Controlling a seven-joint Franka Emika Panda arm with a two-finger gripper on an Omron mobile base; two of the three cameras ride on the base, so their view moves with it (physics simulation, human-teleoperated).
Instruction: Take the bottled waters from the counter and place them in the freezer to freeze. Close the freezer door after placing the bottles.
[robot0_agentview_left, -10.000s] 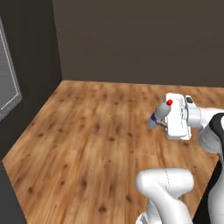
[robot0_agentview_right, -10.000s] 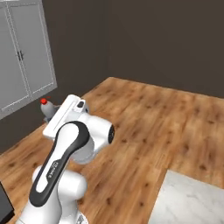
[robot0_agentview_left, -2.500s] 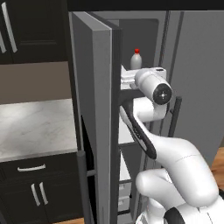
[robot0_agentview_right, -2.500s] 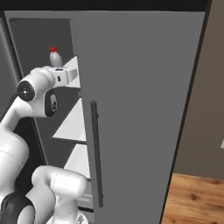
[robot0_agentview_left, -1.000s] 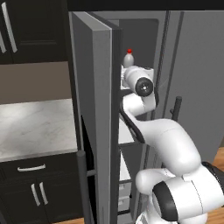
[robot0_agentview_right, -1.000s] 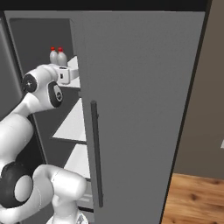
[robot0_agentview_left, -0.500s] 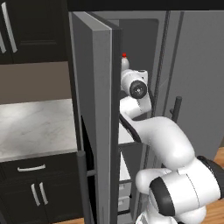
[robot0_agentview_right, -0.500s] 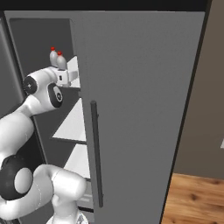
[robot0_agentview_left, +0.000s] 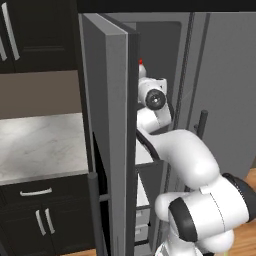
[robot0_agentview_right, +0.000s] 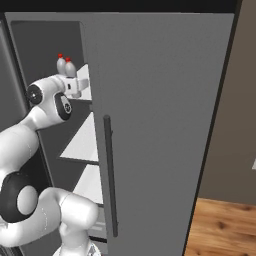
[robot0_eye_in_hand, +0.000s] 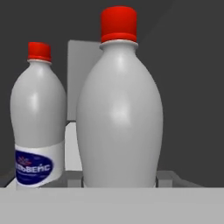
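Since half a second ago, the arm has reached a little deeper into the freezer (robot0_agentview_right: 47, 55), carrying its bottle up beside a second one already on the top shelf.

Nearest the hand camera, the held bottle (robot0_eye_in_hand: 119, 109) stands upright and close, with a red cap and pale opaque body. The gripper (robot0_agentview_right: 76, 86) is clenched around this bottle low down, though the fingertips themselves are hidden in the hand view. Just to its left and slightly farther back stands the other bottle (robot0_eye_in_hand: 37, 118), also upright, showing its blue label band. The two are just beside each other; whether they touch cannot be told.

From the right base view, both red caps show side by side above the white wrist, on the top white shelf (robot0_agentview_right: 84, 82) of the freezer. More white shelves sit lower down.

From the left base view, the freezer door (robot0_agentview_left: 107, 125) stands wide open, edge-on to the camera. Farther left, the marble counter (robot0_agentview_left: 40, 145) lies over dark cabinets (robot0_agentview_left: 37, 217) with silver handles.
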